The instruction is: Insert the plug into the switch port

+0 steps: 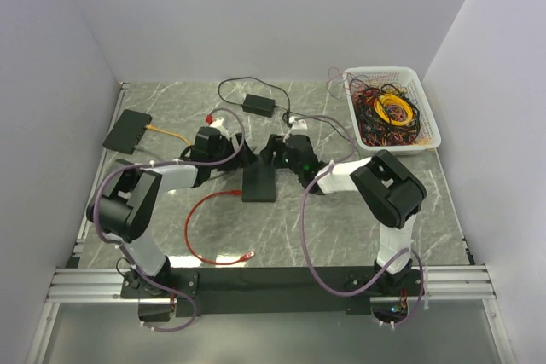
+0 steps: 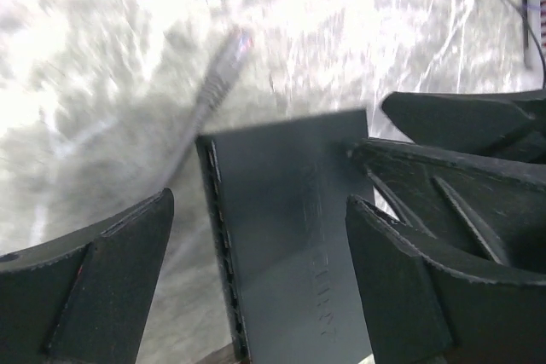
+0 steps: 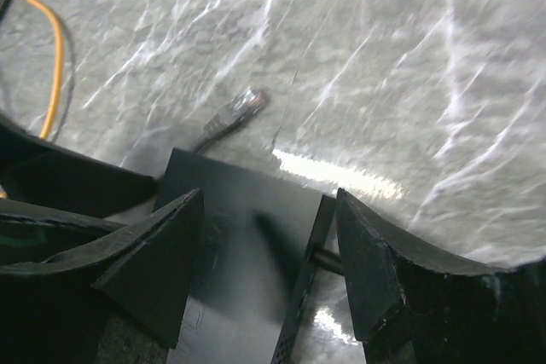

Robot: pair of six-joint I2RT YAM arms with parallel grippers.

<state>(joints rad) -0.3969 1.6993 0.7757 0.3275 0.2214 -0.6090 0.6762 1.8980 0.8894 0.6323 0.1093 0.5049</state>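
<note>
From here the job looks barely begun: the plug lies loose on the table just beyond the switch, in neither gripper and not in any port. My right gripper is partly open at the switch, not clamped on it. The left gripper straddles the same box with its fingers spread wide and a gap showing, so picking up the plug, lining it up and pushing it home all remain.

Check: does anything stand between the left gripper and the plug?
Yes. The switch sits between the open jaws of the left gripper. The plug lies on the table just beyond the switch's far edge, so the switch is in the way.
</note>
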